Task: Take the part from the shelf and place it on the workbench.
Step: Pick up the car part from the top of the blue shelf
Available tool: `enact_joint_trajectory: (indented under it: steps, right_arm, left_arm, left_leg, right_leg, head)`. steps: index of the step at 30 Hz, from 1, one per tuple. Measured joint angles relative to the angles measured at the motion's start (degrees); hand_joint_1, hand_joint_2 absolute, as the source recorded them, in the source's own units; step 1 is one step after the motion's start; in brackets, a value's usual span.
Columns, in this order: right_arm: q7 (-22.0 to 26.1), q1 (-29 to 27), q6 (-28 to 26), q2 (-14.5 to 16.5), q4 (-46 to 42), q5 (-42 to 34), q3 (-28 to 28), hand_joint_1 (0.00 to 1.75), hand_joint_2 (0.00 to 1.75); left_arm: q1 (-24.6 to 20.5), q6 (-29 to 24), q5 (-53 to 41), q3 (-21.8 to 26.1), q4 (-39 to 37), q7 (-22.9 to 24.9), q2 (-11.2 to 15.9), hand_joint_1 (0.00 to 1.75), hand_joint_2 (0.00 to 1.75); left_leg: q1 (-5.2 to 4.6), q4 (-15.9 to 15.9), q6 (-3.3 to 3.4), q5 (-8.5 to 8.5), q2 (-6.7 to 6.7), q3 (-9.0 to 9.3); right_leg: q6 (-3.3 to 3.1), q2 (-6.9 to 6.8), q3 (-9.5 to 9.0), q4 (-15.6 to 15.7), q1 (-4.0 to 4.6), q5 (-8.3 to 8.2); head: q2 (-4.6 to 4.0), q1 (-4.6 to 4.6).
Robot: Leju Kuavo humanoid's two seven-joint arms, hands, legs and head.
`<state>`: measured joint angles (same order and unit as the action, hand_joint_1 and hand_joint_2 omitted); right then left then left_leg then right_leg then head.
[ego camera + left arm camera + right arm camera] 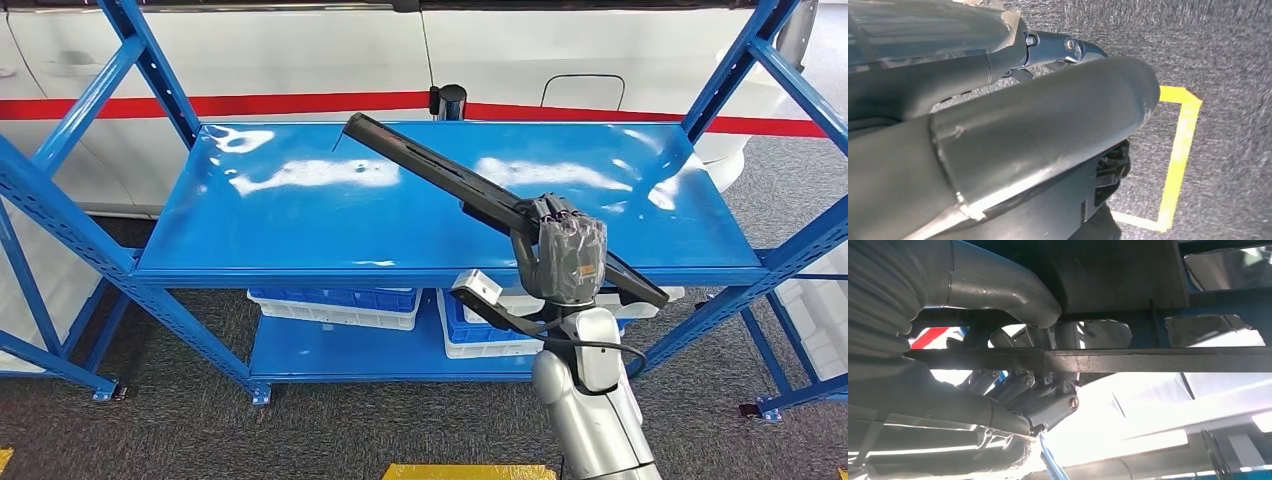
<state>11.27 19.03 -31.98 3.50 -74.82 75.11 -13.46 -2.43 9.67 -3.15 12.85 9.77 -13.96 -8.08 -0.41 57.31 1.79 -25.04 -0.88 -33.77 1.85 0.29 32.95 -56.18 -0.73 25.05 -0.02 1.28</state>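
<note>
Right hand [570, 258] covers the middle of the long black part [440, 170], so the fingers' contact side can't be seen in the head view. Left hand [998, 150] close-up and blurred, finger pose can't tell. Shelf [300, 215] uprights cut off by frame edges; crates [335, 305] on the lower level partly hidden, contents unreadable.

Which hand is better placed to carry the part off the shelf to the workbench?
The right. The right hand already grips the long black part over the blue shelf, around the part's middle. The left hand hangs by the robot's side above the floor, holding nothing.
</note>
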Motion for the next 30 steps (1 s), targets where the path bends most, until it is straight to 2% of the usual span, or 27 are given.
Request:
enact_joint_trajectory:
  steps: [10, 13, 15, 17, 19, 20, 21, 22, 23, 24, 25, 26, 27, 28, 30]
  right_arm:
    - [2.3, -1.6, -0.1, -0.1, -3.3, -3.1, -1.6, 1.75, 1.75]
    - [2.7, -1.8, -0.2, -0.2, -3.8, -3.7, -1.8, 1.75, 1.75]
    - [2.9, -1.8, -0.3, -0.3, -4.3, -4.0, -1.9, 1.75, 1.75]
    - [3.1, -1.9, -0.4, -0.6, -4.6, -4.3, -1.9, 1.75, 1.75]
    - [3.3, -2.1, -0.6, -1.0, -4.6, -4.7, -2.1, 1.75, 1.75]
    - [3.4, -2.4, -0.7, -1.2, -4.7, -4.9, -2.1, 1.75, 1.75]
    - [3.4, -2.7, -0.8, -1.5, -4.7, -5.0, -2.2, 1.75, 1.75]
    - [3.4, -3.0, -0.9, -1.7, -4.7, -5.2, -2.2, 1.75, 1.75]
    - [3.4, -3.2, -1.0, -1.9, -4.8, -5.2, -2.2, 1.75, 1.75]
    - [3.4, -3.4, -1.1, -2.1, -5.0, -5.3, -2.3, 1.75, 1.75]
    - [3.4, -3.5, -1.2, -2.3, -5.2, -5.3, -2.3, 1.75, 1.75]
    - [3.4, -3.6, -1.4, -2.4, -5.5, -5.3, -2.4, 1.75, 1.75]
    - [3.4, -3.8, -1.5, -2.6, -5.7, -5.4, -2.4, 1.75, 1.75]
    - [3.4, -3.9, -1.6, -2.7, -5.9, -5.4, -2.4, 1.75, 1.75]
    - [3.4, -4.1, -1.8, -2.9, -6.3, -5.5, -2.5, 1.75, 1.75]
  left_arm:
    - [-0.4, -0.4, 1.3, 2.1, 0.1, -0.8, 0.8, 0.00, 0.00]
    - [-0.4, -0.7, 1.4, 2.4, 0.1, -0.8, 0.8, 0.00, 0.00]
    - [-0.5, -0.9, 1.4, 2.5, 0.1, -0.8, 0.8, 0.00, 0.00]
    - [-0.5, -1.0, 1.7, 2.7, 0.1, -0.8, 0.7, 0.00, 0.00]
    - [-0.6, -1.1, 1.9, 2.9, 0.2, -0.8, 0.7, 0.00, 0.00]
    - [-0.5, -1.2, 1.9, 3.0, 0.2, -0.8, 0.7, 0.00, 0.00]
    - [-0.5, -1.3, 1.9, 3.2, 0.2, -0.7, 0.7, 0.00, 0.00]
    - [-0.4, -1.4, 1.9, 3.3, 0.2, -0.6, 0.7, 0.00, 0.00]
    - [-0.4, -1.5, 1.9, 3.3, 0.2, -0.5, 0.6, 0.00, 0.00]
    - [-0.4, -1.7, 1.8, 3.4, 0.2, -0.5, 0.4, 0.00, 0.00]
    - [-0.4, -1.8, 1.8, 3.4, 0.2, -0.5, 0.3, 0.00, 0.00]
    - [-0.4, -2.0, 1.7, 3.4, 0.2, -0.4, 0.2, 0.00, 0.00]
    - [-0.4, -2.2, 1.6, 3.4, 0.2, -0.4, 0.1, 0.00, 0.00]
    - [-0.3, -2.3, 1.5, 3.5, 0.2, -0.4, 0.0, 0.00, 0.00]
    - [-0.3, -2.3, 1.4, 3.5, 0.2, -0.4, -0.2, 0.00, 0.00]
  left_leg:
    - [-0.29, 0.2, 0.27, -0.21, -0.01, 0.02]
    - [-0.48, 0.2, 0.66, -0.31, 0.00, 0.01]
    - [-0.19, -0.5, 1.27, 0.07, 0.12, 0.34]
    - [0.16, -1.1, 1.85, 0.49, 0.35, 0.70]
    - [0.13, -1.2, 1.99, 0.53, 0.45, 0.73]
    - [0.10, -1.1, 1.98, 0.51, 0.45, 0.72]
    - [0.07, -1.1, 1.96, 0.49, 0.43, 0.72]
    - [0.08, -1.1, 1.90, 0.46, 0.39, 0.73]
    - [0.11, -1.0, 1.79, 0.40, 0.35, 0.77]
    - [0.15, -0.8, 1.59, 0.28, 0.32, 0.79]
    - [0.08, -0.6, 1.27, 0.07, 0.29, 0.75]
    - [0.02, -0.4, 0.91, -0.11, 0.29, 0.71]
    - [-0.05, -0.2, 0.55, -0.23, 0.32, 0.67]
    - [-0.08, -0.1, 0.25, -0.27, 0.34, 0.63]
    - [0.14, 0.2, -0.26, -0.56, 0.39, 0.53]
  right_leg:
    - [0.13, -0.01, -0.01, 0.1, -0.59, -0.05]
    - [0.39, 0.00, -0.08, 0.2, -0.85, -0.16]
    - [0.65, -0.03, 0.20, -0.2, -0.79, 0.17]
    - [0.30, -0.09, 2.11, -4.3, -0.64, 2.31]
    - [-0.33, -0.12, 5.90, -12.3, -0.61, 5.67]
    - [-0.38, -0.12, 7.53, -15.6, -0.59, 6.76]
    - [-0.21, -0.12, 8.30, -17.1, -0.56, 7.05]
    - [0.13, -0.13, 7.84, -16.2, -0.55, 6.40]
    - [0.56, -0.17, 6.21, -13.0, -0.61, 5.04]
    - [0.92, -0.25, 3.98, -8.5, -0.75, 3.47]
    - [1.02, -0.28, 1.92, -4.7, -0.74, 2.12]
    - [0.83, -0.27, 0.55, -2.1, -0.72, 1.23]
    - [0.45, -0.22, -0.07, -1.0, -0.62, 0.83]
    - [-0.02, -0.11, -0.11, -1.1, -0.40, 0.71]
    - [-0.81, -0.02, -0.02, -1.0, -0.57, 0.51]
  head:
    - [0.00, 0.02]
    - [0.00, 0.04]
    - [0.00, 0.02]
    - [0.00, -0.18]
    - [0.00, -0.39]
    - [0.00, -0.42]
    - [0.00, -0.43]
    - [0.00, -0.44]
    - [0.00, -0.43]
    - [0.00, -0.44]
    - [0.00, -0.46]
    - [0.00, -0.44]
    - [0.00, -0.40]
    - [0.00, -0.38]
    - [0.00, -0.35]
